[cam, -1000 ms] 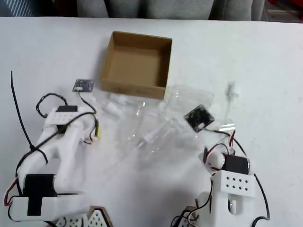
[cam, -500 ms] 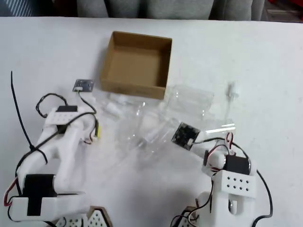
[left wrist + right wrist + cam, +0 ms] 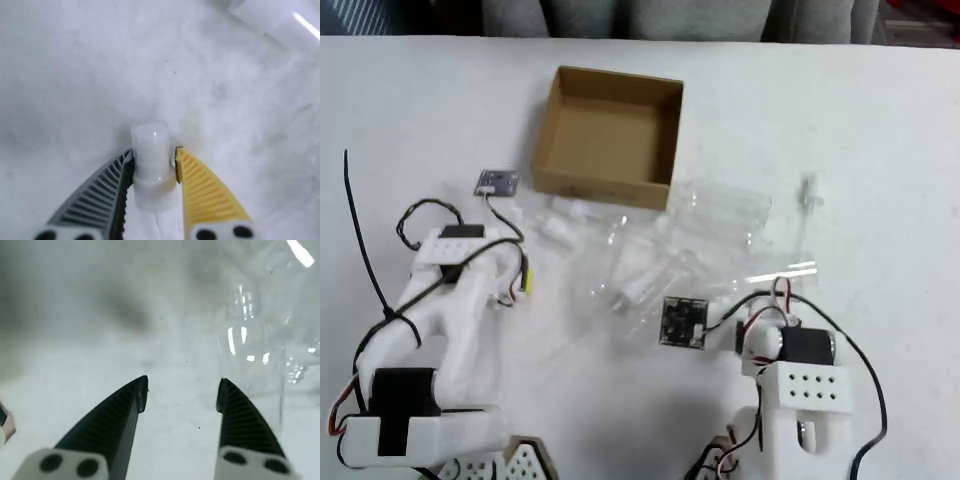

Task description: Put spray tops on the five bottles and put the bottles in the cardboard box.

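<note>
spray top (image 3: 151,162): smooth white cylinder

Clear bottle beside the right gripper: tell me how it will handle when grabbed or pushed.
The clear bottle looks empty, so probably light and easily shoved. Its glossy highlights suggest a smooth wall that may slip in the right gripper. Its body looks round and seems to lie on the table, so a nudge may roll it.
</note>
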